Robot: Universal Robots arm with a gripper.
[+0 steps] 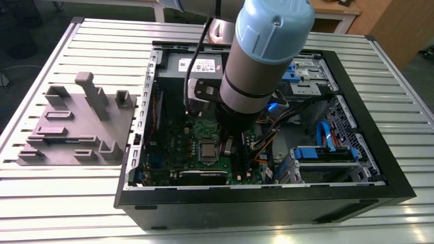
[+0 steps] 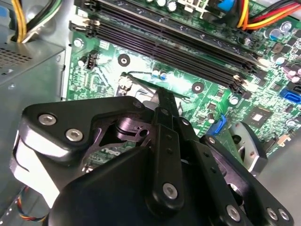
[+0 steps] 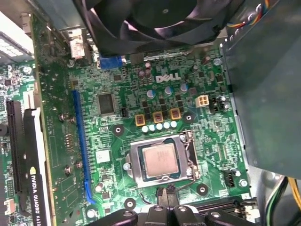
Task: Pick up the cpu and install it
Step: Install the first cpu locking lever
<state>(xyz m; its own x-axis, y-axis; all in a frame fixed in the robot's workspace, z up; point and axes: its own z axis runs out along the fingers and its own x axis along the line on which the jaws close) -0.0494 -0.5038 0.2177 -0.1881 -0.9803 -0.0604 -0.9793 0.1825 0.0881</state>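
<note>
The cpu (image 3: 161, 160), a small silvery square chip, lies flat in its socket on the green board (image 3: 113, 136); the metal socket frame surrounds it. In the exterior view the cpu (image 1: 206, 149) shows just beside the arm's wrist inside the open computer case (image 1: 271, 203). My gripper (image 3: 165, 190) hovers just off one edge of the socket, its two black fingertips close together with nothing between them. In the second wrist view the gripper (image 2: 164, 96) points down at the board beside the socket's lever.
A black fan (image 3: 141, 19) overhangs the board near the socket. A graphics card (image 3: 33, 160) and a blue slot (image 3: 80, 141) lie to one side, long black memory slots (image 2: 178, 42) and orange cables (image 2: 254, 14) to the other. A grey fixture plate (image 1: 74, 127) sits at the exterior view's left.
</note>
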